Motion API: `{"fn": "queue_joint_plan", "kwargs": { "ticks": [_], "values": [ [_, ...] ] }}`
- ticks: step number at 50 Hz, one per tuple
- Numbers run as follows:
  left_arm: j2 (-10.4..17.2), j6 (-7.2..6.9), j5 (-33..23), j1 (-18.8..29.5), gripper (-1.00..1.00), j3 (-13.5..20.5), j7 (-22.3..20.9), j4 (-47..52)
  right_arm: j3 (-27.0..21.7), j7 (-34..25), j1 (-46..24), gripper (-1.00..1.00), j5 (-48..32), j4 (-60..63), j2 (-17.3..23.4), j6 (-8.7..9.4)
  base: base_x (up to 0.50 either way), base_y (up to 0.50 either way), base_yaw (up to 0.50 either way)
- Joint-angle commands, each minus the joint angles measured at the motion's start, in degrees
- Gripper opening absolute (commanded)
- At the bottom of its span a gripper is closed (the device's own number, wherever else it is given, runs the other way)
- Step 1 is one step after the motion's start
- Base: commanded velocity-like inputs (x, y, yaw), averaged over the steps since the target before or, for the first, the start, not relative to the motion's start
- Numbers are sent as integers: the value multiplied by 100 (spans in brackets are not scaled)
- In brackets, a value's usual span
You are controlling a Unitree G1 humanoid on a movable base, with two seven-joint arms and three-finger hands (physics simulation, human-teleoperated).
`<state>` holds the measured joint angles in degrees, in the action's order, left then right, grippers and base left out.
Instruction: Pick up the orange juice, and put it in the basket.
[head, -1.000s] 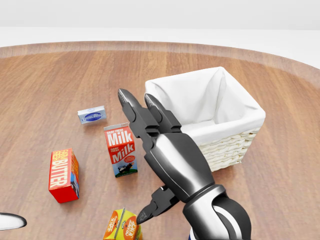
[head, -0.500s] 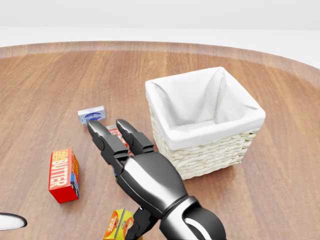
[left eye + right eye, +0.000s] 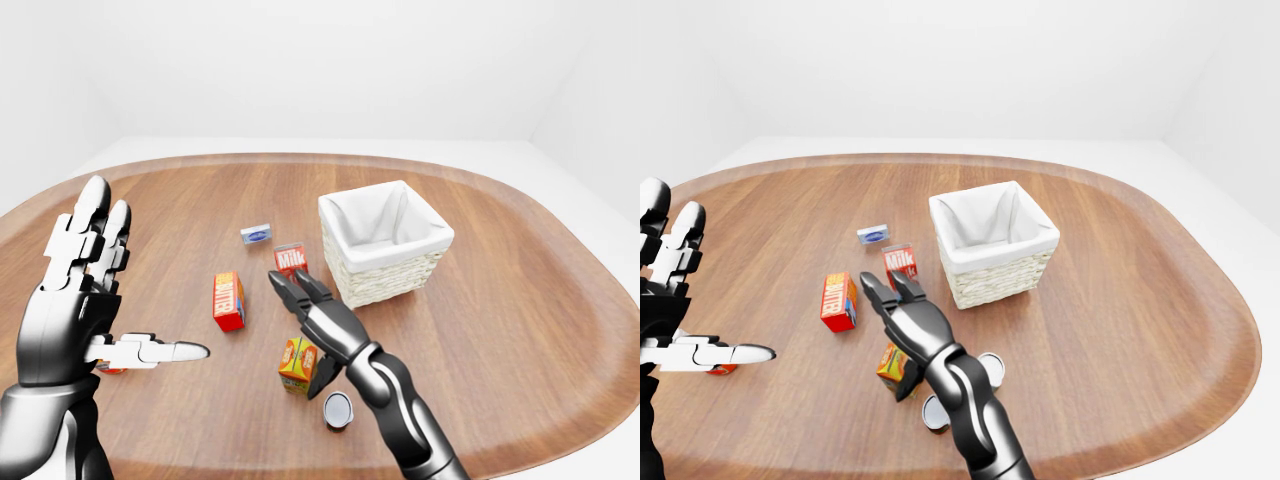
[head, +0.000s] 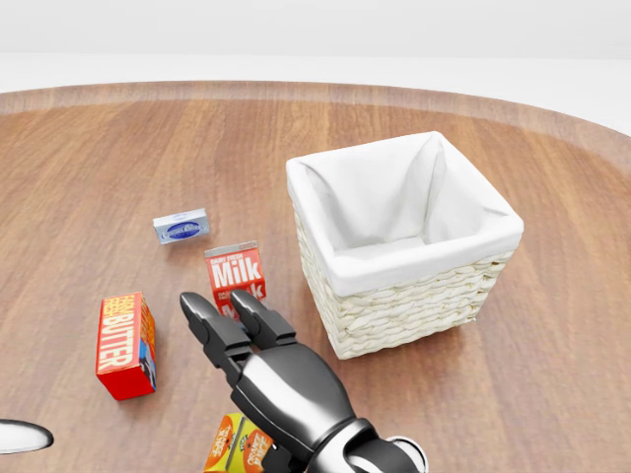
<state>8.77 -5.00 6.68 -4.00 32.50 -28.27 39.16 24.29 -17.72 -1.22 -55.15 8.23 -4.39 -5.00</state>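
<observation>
Oval wooden tabletop (image 3: 520, 300) seen from the robot's head cameras. The orange juice (image 3: 298, 366), an orange carton, stands near the bottom centre of the left-eye view, apart from the wicker basket (image 3: 385, 240) with its white cloth lining, which sits up and to the right of it. The right robot hand (image 3: 312, 322) is poised directly over the juice carton with fingers (image 4: 215, 325) spread wide and extended toward the milk carton (image 3: 290, 259); the thumb reaches down beside the carton's right face, but nothing is gripped. The left robot hand (image 3: 85, 290) is raised at the left edge of the left-eye view, palm open, fingers upright, thumb pointing right, holding nothing. A red butter box (image 3: 229, 301) stands left of the milk carton, a small blue-and-white packet (image 3: 256, 234) lies above both, and a round can (image 3: 338, 410) sits just beside the right forearm, below and right of the juice
</observation>
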Motion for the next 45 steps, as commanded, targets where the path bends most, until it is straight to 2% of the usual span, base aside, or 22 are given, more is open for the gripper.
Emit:
{"fn": "queue_joint_plan", "kwargs": {
  "ticks": [1, 45],
  "values": [
    [0, 0, 0, 0, 100, 0, 0, 0, -71, 366, 32, 100, 119, -700, 34, 0, 0, 0, 0],
    [-1, 0, 0, 0, 100, 0, 0, -1, -589, 1175, -863, 100, 325, -2987, -287, 0, 0, 0, 0]
  ]
}}
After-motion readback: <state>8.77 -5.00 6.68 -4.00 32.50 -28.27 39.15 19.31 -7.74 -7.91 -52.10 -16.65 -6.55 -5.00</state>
